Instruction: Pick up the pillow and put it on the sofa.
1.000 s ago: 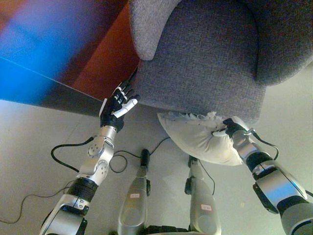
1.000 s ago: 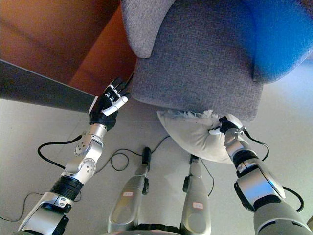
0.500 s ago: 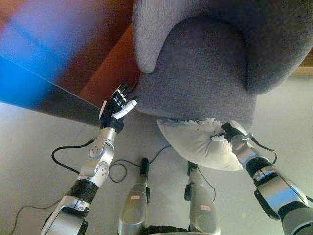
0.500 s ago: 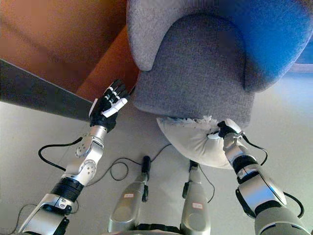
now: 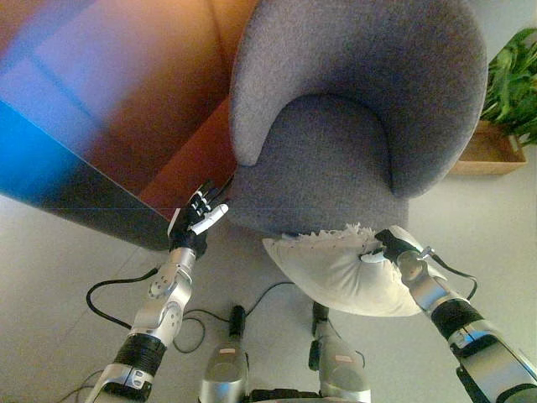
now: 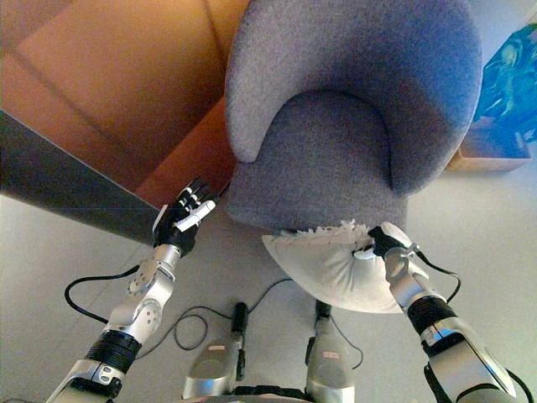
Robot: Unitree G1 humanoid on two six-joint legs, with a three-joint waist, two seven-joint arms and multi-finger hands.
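Note:
A white pillow (image 5: 336, 270) with a frilled top edge hangs in front of the grey armchair-style sofa (image 5: 352, 134), just below the front edge of its seat. My right hand (image 5: 391, 246) is shut on the pillow's upper right corner and holds it up off the floor. My left hand (image 5: 195, 225) is open and empty, raised beside the sofa's front left corner, close to it. The same scene shows in the right eye view, with the pillow (image 6: 331, 264) and both hands (image 6: 183, 220) (image 6: 382, 242).
An orange-brown wall panel (image 5: 143, 92) with a dark base strip (image 5: 75, 197) runs along the left. A potted plant in a wooden box (image 5: 503, 109) stands at the right behind the sofa. The floor (image 5: 50, 277) is pale grey.
The camera has tilted up, so more of the sofa back and the plant show. My right hand still holds the pillow, now slightly closer to the seat's front edge. My left hand stays raised.

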